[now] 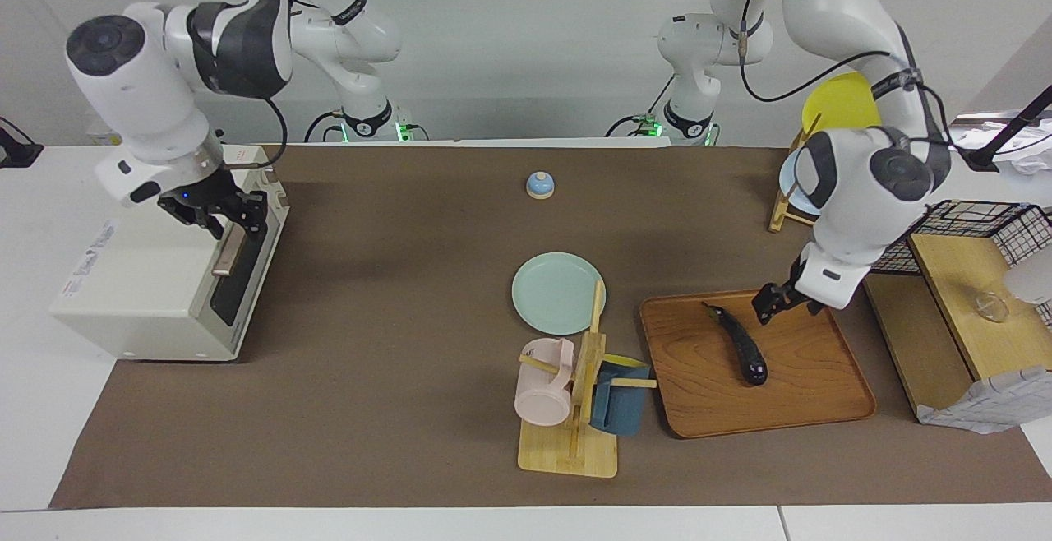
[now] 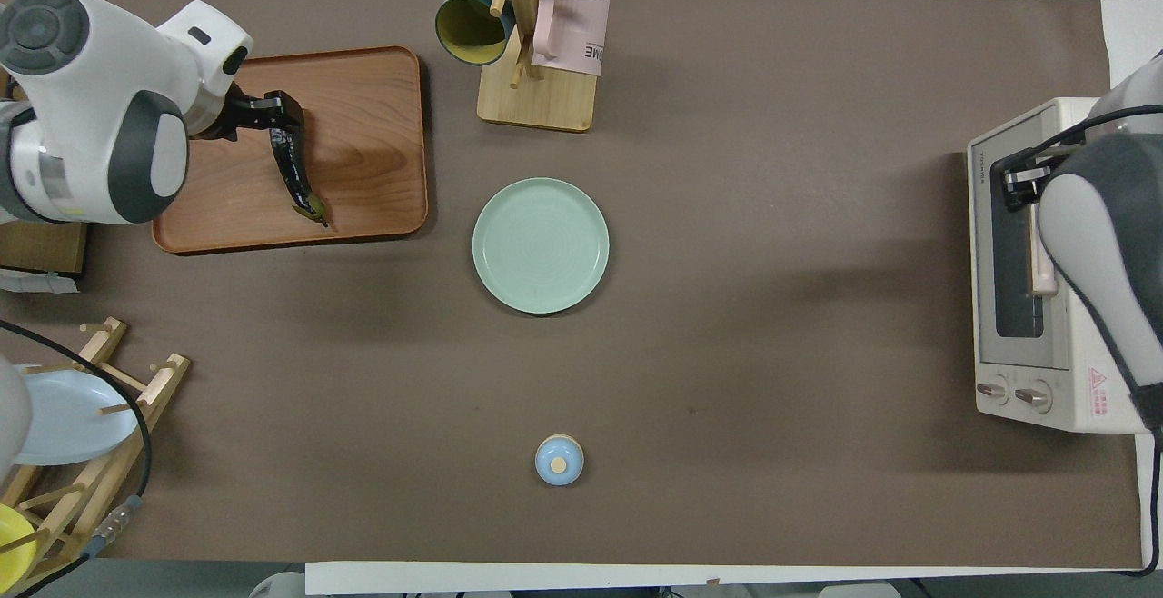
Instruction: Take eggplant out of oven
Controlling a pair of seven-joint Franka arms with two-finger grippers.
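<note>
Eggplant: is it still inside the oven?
No, the eggplant lies on the wooden tray at the left arm's end of the table, and the oven stands at the right arm's end.

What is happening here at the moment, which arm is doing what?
The eggplant is out of the oven and lies on the wooden tray toward the left arm's end of the table. The left gripper is over the tray beside the eggplant and does not hold it. The right gripper is at the oven's door handle, and the door looks shut.
</note>
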